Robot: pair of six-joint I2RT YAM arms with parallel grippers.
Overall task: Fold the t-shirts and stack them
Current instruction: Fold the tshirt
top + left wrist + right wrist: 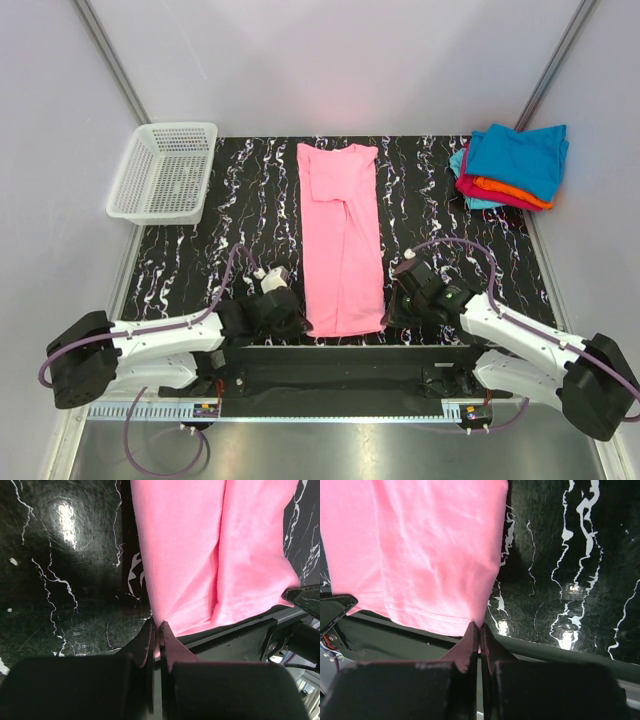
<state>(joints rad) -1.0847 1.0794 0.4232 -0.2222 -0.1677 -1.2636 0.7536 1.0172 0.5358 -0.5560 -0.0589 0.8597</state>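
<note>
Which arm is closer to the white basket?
Left. The left gripper pinches the pink shirt at its near-left corner, on the same side as the white basket; the right gripper pinches the near-right corner, across the shirt, nearer the folded stack.

A lab cell: blank white walls (330, 60), metal frame posts (110, 60), marbled table (200, 270).

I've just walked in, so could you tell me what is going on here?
The robot is folding a pink t-shirt, which lies as a long narrow strip down the middle of the table. The left gripper and the right gripper are each shut on a near hem corner. The folded shirts sit stacked at the far right corner.
</note>
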